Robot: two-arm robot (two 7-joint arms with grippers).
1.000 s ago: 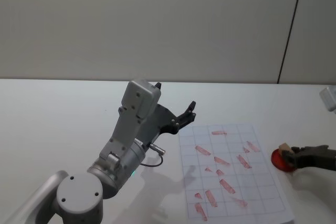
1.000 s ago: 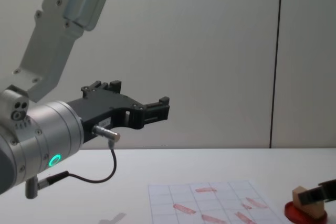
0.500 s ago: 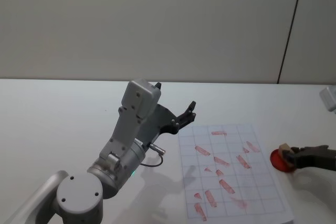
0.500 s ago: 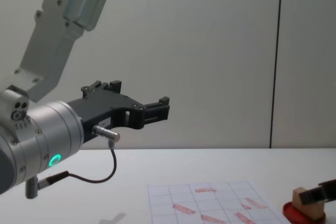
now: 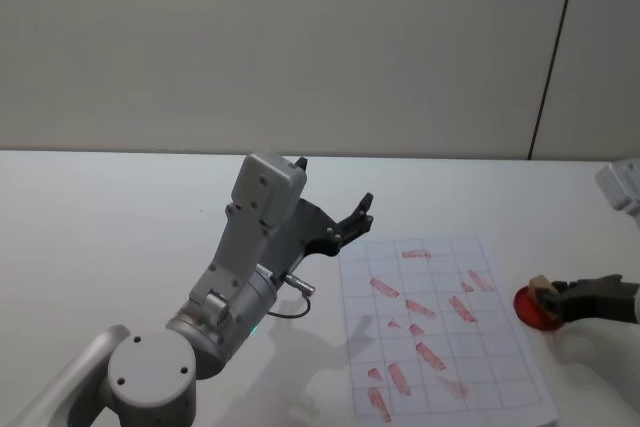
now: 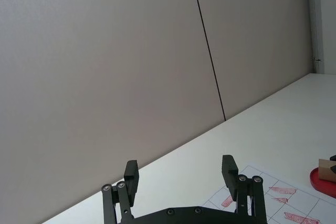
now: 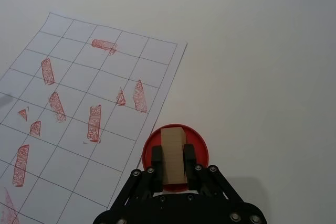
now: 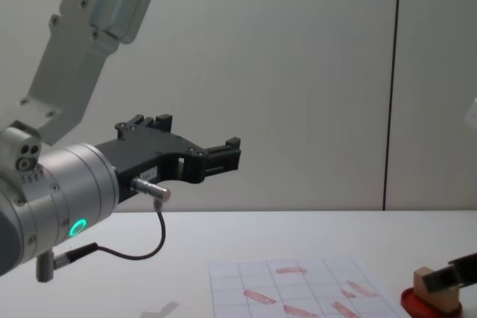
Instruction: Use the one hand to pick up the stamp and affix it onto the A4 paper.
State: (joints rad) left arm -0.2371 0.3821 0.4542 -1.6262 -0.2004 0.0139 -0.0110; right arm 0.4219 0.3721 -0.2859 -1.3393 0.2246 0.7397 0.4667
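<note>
Inking step: right end effector [image 7: 172, 157] grips stamp [image 7: 171, 139] on ink pad [image 7: 200, 148]; the next move should lift it and press a blank cell of the paper [image 7: 79, 80]. Left end effector [image 6: 180, 167] idle, raised, wide.

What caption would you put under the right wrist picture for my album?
The right gripper holds the wooden stamp on the red ink pad, beside the stamped paper.
</note>
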